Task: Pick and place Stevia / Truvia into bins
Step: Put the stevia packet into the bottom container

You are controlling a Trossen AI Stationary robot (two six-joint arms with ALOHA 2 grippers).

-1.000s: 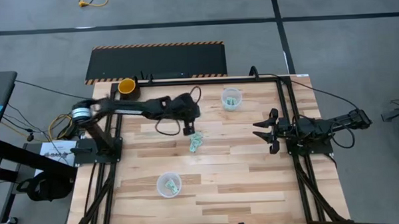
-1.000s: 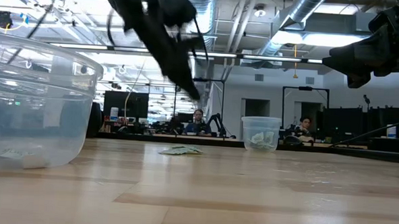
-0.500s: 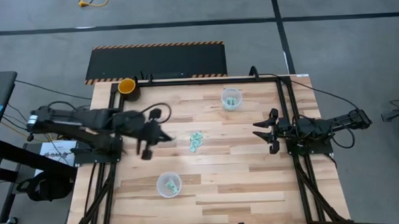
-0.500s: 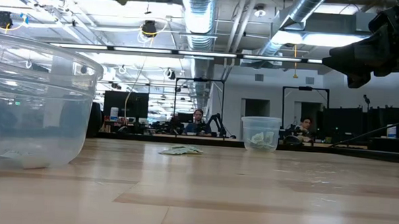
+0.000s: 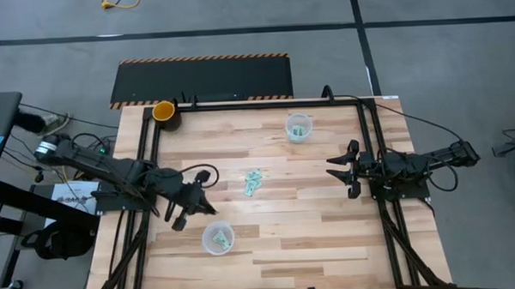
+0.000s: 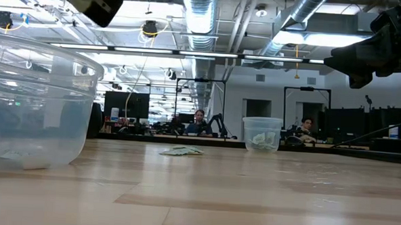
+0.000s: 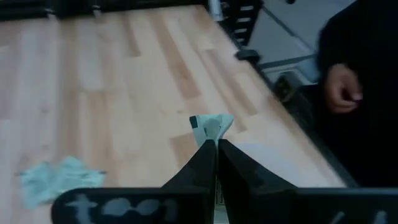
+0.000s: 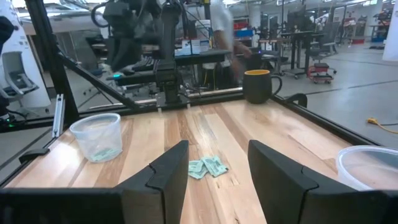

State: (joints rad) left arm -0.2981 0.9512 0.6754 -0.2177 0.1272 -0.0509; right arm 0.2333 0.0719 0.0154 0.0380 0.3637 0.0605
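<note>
My left gripper pinches one packet tight between its tips, so it won't drop on the way. It hangs near the near cup, I think just beside it. More packets lie mid-table. My right gripper waits partly open at its side.
</note>
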